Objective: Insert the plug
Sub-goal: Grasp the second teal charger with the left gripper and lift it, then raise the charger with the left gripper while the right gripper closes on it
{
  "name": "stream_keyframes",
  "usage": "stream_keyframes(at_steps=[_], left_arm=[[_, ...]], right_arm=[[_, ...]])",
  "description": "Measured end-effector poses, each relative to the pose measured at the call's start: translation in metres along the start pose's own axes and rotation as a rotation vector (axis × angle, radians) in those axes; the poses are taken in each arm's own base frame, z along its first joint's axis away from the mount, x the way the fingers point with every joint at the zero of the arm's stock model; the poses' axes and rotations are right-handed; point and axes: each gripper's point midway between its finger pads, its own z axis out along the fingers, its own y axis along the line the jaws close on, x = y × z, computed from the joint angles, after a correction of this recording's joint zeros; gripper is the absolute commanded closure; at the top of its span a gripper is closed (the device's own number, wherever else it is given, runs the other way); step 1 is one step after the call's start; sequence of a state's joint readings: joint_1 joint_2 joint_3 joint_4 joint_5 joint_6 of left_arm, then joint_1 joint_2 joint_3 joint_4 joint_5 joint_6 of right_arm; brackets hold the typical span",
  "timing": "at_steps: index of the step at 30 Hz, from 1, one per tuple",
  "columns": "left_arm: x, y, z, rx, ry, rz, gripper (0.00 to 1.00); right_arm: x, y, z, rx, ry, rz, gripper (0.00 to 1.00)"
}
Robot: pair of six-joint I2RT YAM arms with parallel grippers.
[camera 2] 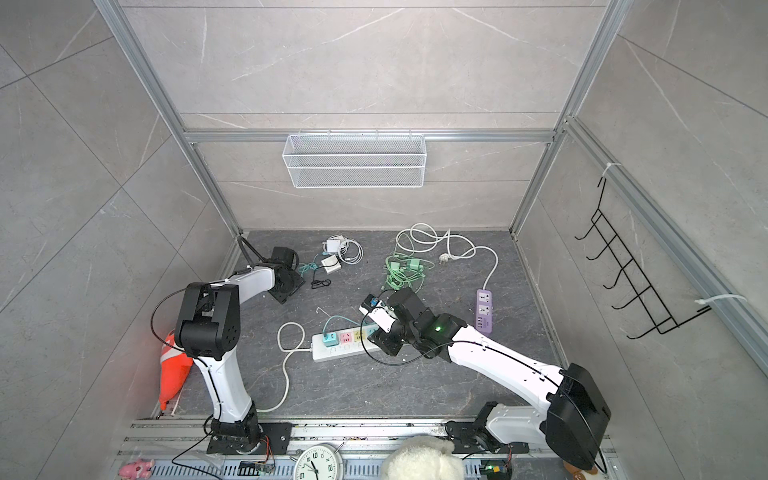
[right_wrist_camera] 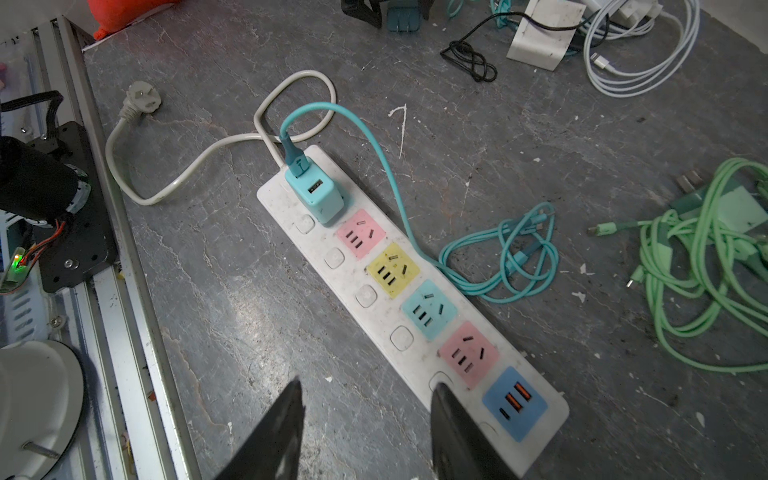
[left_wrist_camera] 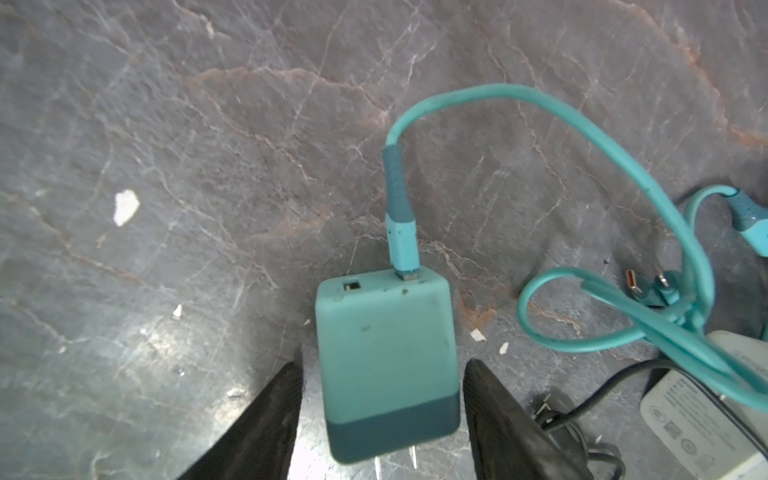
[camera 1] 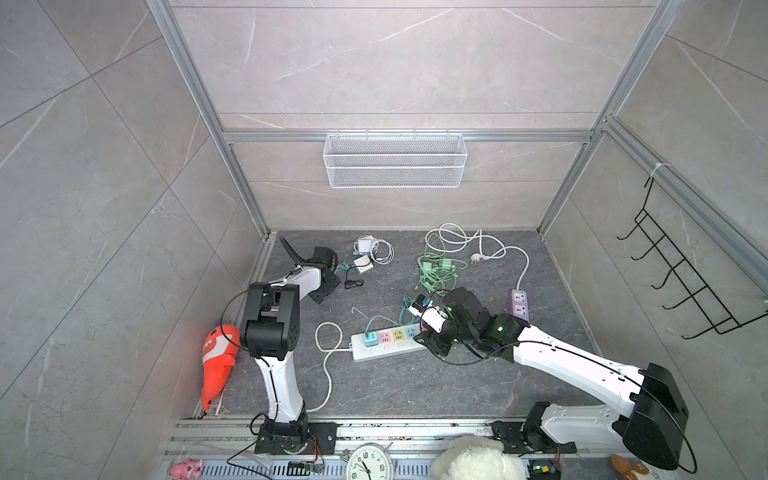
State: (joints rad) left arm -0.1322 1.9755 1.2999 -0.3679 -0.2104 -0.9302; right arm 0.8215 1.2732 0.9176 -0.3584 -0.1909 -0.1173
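At the far left of the dark tabletop (left_wrist_camera: 187,166), well apart from the sockets, the teal charger (left_wrist_camera: 382,332) lies flat. Its teal cable (left_wrist_camera: 540,104) is plugged into the end away from the camera, and its two prongs (left_wrist_camera: 413,457) point back toward the wrist. The left gripper (left_wrist_camera: 382,368) straddles the charger with its jaws open; a sliver of table shows on each side, so it has hold of nothing yet.

The step in hand looks like the pick-up. To do it well, I would close squarely on the two broad flanks, low near the dark band, and keep the prongs clear of the pads. The lift should be slow, because the cable loops over a white adapter (left_wrist_camera: 715,415) and a black cord (left_wrist_camera: 582,424) just beside the charger and may drag them along.

The white power strip (right_wrist_camera: 384,318) lies mid-table. Its end socket is filled by a light teal charger (right_wrist_camera: 318,197), while the pink socket (right_wrist_camera: 360,233) and yellow socket (right_wrist_camera: 392,270) are free. The right gripper (right_wrist_camera: 369,384) hangs over the strip's other end with its jaws apart and empty, and it could steady the strip during insertion.
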Motion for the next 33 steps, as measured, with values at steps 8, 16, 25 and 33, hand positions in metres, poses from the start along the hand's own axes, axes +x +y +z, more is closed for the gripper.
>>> stream_keyframes(at_steps=[8,16,25,33], left_arm=[[-0.003,-0.006,0.003,0.0,0.007,0.028,0.62],[0.001,-0.017,-0.006,0.078,0.023,0.172,0.7],[-0.026,-0.052,-0.122,0.418,-0.264,0.499,0.74],[-0.015,-0.073,-0.179,0.657,-0.467,0.682,0.73]], right_arm=[[0.002,0.0,0.001,0.001,0.003,0.006,0.49],[0.005,-0.025,-0.003,0.069,0.011,0.106,0.48],[0.017,-0.096,-0.03,0.252,0.022,0.394,0.48],[0.017,-0.122,-0.046,0.346,0.009,0.526,0.48]])
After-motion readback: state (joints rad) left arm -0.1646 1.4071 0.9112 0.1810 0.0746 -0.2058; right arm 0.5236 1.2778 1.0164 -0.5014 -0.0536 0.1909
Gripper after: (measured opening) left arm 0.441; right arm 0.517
